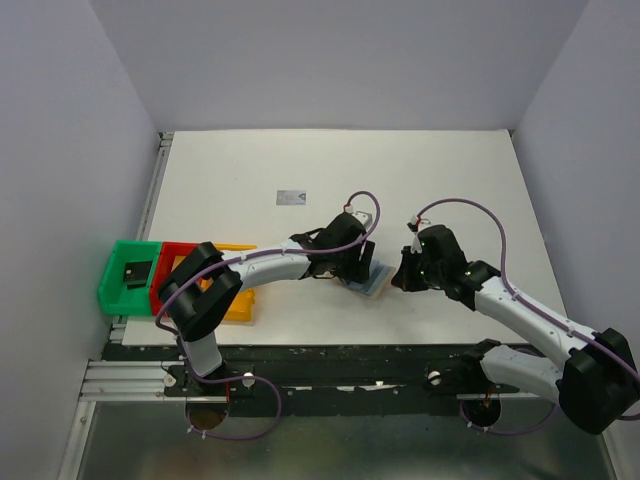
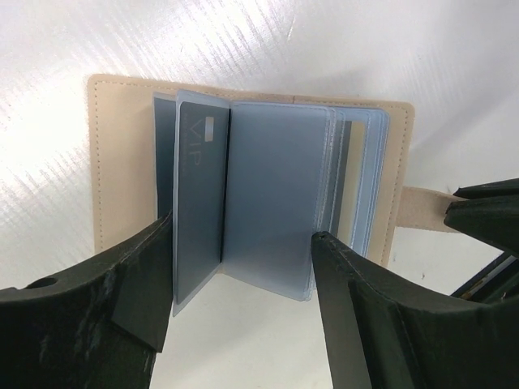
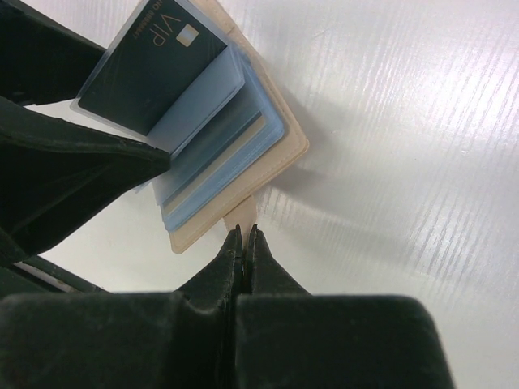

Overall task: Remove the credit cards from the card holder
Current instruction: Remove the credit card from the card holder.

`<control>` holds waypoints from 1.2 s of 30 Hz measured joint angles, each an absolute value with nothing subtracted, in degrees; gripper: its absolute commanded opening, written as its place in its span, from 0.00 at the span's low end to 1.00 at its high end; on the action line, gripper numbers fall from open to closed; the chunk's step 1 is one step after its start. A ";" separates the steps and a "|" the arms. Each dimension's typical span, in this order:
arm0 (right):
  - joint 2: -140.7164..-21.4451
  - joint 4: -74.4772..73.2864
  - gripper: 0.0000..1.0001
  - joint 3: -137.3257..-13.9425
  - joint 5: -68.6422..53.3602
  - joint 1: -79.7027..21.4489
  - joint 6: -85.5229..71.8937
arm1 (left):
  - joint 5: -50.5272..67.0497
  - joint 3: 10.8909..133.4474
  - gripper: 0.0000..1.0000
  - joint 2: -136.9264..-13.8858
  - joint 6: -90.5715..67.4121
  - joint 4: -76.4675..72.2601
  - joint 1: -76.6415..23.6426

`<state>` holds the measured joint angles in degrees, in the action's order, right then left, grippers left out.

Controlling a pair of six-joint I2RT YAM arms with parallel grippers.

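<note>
Finds the card holder (image 1: 372, 282) held open above the table (image 1: 450, 180), just between the two grippers, with a silver-grey card (image 1: 293, 197) well apart at 11 o'clock of it in the top view.

Straddles the fanned plastic sleeves with the left gripper (image 2: 243, 243): fingers (image 2: 154, 267) spread wide, one at 7 and one at 5 o'clock of the sleeve stack, closed on nothing.

Holds the holder with the right gripper (image 3: 243, 232): tips pressed together, apparently on the end of the tan tab (image 3: 241, 214), which sticks out at 3 o'clock of the holder in the left wrist view.

Puts the dark card (image 2: 201, 203) in the sleeve by the left finger, long axis running 12 to 6 o'clock in that view, near short edge toward the gripper. Leaves a gold card (image 2: 354, 186) showing only as an edge deeper in the stack, toward 3 o'clock.

Favours the left arm for the pull, being nearer the cards; probably calls for closing on the dark card's near edge and drawing toward 6 o'clock along its length. Cannot tell which end of the sleeve is open.
</note>
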<state>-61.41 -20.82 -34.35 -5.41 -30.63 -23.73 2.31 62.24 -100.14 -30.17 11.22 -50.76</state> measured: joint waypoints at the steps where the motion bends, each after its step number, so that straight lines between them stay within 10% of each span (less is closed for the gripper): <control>1: -61.41 -20.82 0.00 -34.22 -5.34 -30.63 -23.75 | 2.20 62.24 0.75 -100.07 -30.17 11.29 -50.76; 36: -64.51 -22.20 0.00 -33.54 -3.95 -29.87 -24.67 | -2.76 64.07 0.99 -99.55 -27.35 15.49 -53.34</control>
<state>-64.51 -22.20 -33.54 -3.95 -29.87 -24.67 -2.76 64.07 -99.55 -27.35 15.49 -53.34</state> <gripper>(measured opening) 0.020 0.990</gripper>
